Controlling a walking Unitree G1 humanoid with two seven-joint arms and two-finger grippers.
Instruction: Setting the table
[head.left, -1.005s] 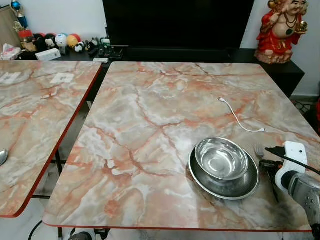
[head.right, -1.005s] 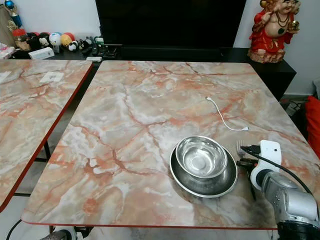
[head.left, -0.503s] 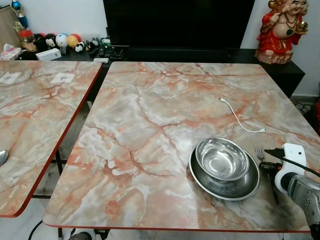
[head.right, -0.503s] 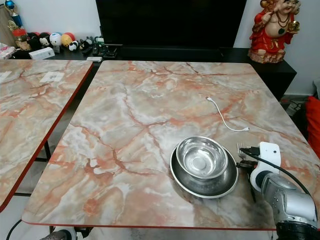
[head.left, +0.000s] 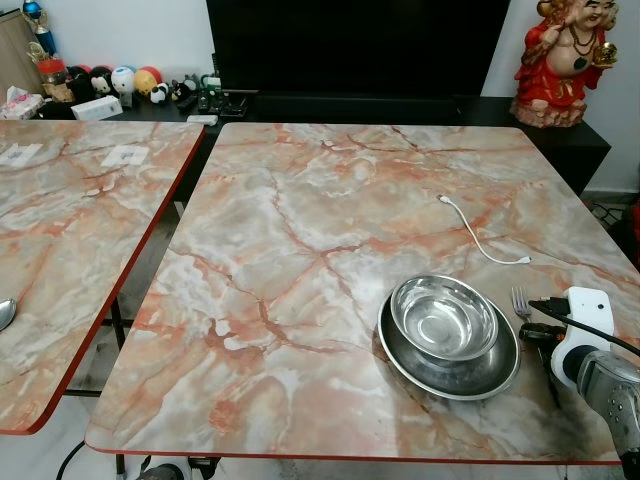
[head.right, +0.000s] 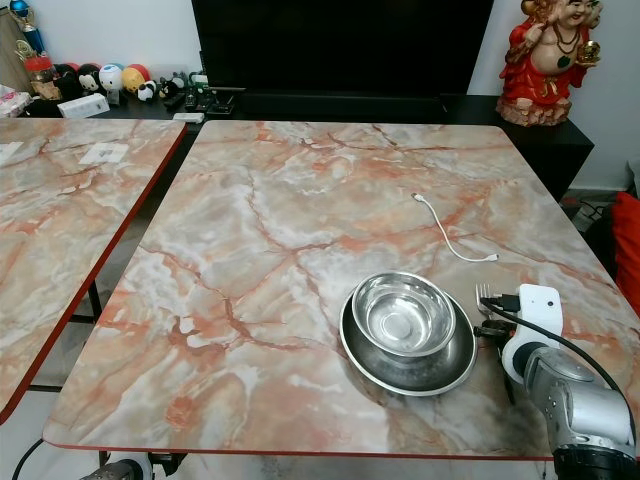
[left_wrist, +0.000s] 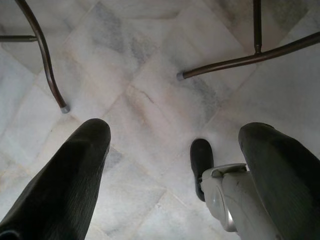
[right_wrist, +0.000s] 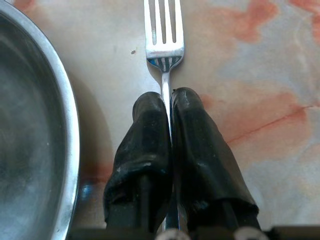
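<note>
While the left pincer (left_wrist: 170, 175) hangs idle below the tabletop with its two black fingers spread apart over a pale tiled floor, the work sits at the marbled tabletop's (head.left: 300, 250) near right corner. A spoon (head.left: 5, 313) lies on a second tabletop (head.left: 60, 230) far to the left of the bowl. The landmark is a small steel bowl (head.left: 443, 317) nested in a wider steel dish (head.left: 448, 362). Beyond the bowl, a white cable (head.left: 482, 240) trails across the marble. Just right of the dish lies a fork (head.left: 520, 301), tines pointing away from the robot. The right pincer (right_wrist: 167, 97) is pressed together on the fork's handle, just behind the tines, with the fork flat on the marble beside the dish rim.

This looks like the placing of the fork in a table setting. To do it well, I judge the fork should stay parallel to the dish's side, close but not touching the rim, and the fingers should part gently and lift straight up so the handle does not drag or twist.

The head views give the whole layout: bowl, dish, cable and the arm's white wrist housing, though there the fork is little more than a glint. The right wrist view gives the grip itself: four tines, the thin handle pinched between the black fingers (right_wrist: 145, 130), and the dish rim close alongside.
</note>
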